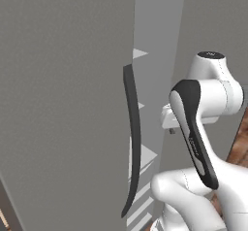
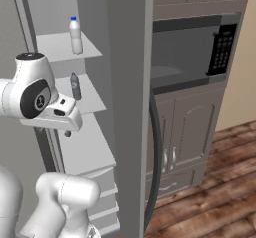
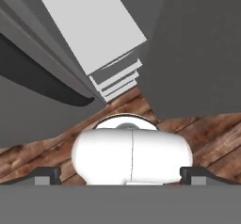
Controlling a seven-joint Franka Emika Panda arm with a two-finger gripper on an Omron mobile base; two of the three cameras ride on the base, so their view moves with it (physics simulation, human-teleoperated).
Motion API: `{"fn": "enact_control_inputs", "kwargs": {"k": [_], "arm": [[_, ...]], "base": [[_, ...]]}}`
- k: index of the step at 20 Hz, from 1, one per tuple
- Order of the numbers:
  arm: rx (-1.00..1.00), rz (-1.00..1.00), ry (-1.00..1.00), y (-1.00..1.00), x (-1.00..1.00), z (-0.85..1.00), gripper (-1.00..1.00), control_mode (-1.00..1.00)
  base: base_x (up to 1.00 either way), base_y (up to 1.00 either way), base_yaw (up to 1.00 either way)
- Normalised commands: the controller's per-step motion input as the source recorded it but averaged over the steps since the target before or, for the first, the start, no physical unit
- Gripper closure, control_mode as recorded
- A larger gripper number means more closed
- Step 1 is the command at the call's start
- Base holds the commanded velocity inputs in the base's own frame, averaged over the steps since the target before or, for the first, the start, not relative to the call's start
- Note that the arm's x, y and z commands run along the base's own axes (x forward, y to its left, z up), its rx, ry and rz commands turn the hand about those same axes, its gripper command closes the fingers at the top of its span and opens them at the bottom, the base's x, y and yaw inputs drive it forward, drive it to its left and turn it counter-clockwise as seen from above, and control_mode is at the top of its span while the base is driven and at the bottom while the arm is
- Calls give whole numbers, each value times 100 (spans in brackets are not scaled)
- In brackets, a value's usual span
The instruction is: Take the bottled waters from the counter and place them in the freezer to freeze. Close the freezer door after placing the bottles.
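Note:
The freezer point(image 2: 75, 147) stands open, showing pale shelves. The whitish bottled water point(image 2: 75, 34) stands upright on an upper shelf, and the darker one point(image 2: 75, 86) on the shelf below. My gripper point(image 2: 67, 132) hangs in front of the shelves, below and apart from both bottles, pointing down. In the hand view its tips sit far apart, so my gripper point(image 3: 120, 175) is open with nothing held. The freezer door point(image 2: 127, 107) is swung out toward me, right of the shelves, its dark handle point(image 2: 155, 157) on the outer side. The counter is out of view.
A second grey door point(image 1: 63, 104) with a long dark handle point(image 1: 131, 138) stands close on the left of the opening. A black-glass microwave point(image 2: 190, 52) and brown cabinets point(image 2: 185, 127) lie right of the freezer. Below is a wooden floor point(image 2: 210, 197).

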Motion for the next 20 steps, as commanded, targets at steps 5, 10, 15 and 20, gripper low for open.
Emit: {"fn": "enact_control_inputs", "kwargs": {"k": [5,10,15,20], "arm": [[0,0,8,-1,0,-38,-100,-100],[0,0,3,0,0,-13,-100,-100],[0,0,0,0,0,0,-100,-100],[0,0,0,0,0,0,-100,-100]], "base": [[0,0,0],[0,0,0],[0,0,0],[0,0,0]]}}
